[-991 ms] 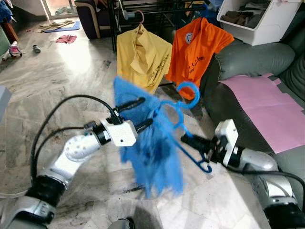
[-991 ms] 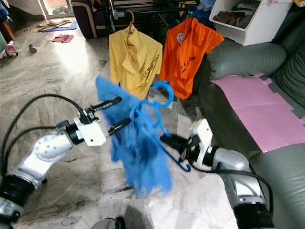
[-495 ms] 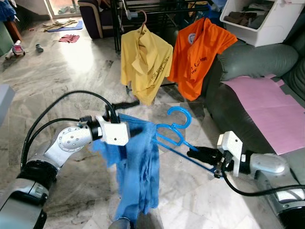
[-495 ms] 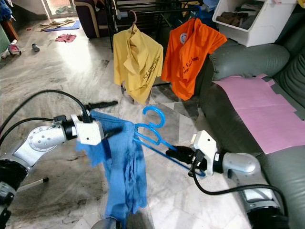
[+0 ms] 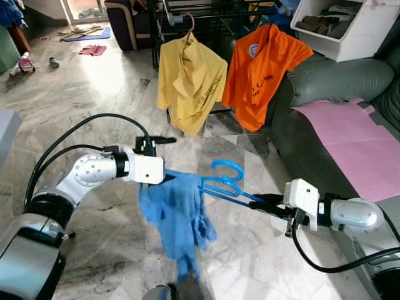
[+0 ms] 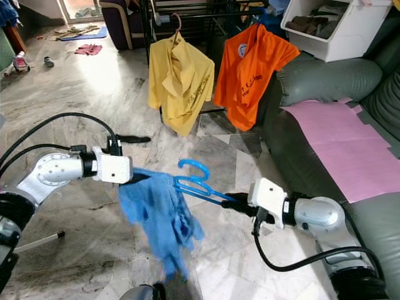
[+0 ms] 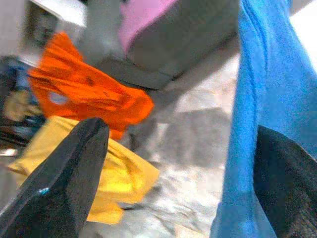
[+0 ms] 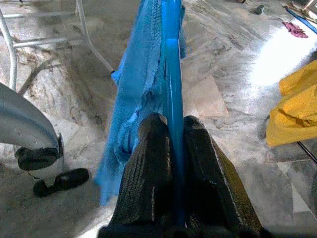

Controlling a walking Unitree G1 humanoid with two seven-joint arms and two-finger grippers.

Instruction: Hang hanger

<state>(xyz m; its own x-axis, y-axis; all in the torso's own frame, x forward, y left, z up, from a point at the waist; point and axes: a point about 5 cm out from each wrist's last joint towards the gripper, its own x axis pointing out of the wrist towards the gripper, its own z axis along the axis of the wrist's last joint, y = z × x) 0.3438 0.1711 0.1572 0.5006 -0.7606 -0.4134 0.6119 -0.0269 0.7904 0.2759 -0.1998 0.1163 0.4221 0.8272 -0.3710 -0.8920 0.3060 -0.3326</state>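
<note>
Right hand (image 6: 232, 201) clamped on blue hanger (image 6: 195, 180) — left hand (image 5: 164, 157) (fingers apart) at blue shirt (image 5: 178, 215).

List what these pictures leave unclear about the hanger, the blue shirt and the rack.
- Hanger: its left end is buried in the blue shirt, head views.
- Left gripper: whether its lower finger grips the shirt, hidden by cloth.
- Rack: its top is cut off by the frame edge.
- Left wrist view: blurred.

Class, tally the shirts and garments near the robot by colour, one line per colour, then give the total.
Yellow shirt, hanging on the rack: 1
Orange shirt, hanging on the rack: 1
Blue garment, on the blue hanger: 1
Total: 3
</note>
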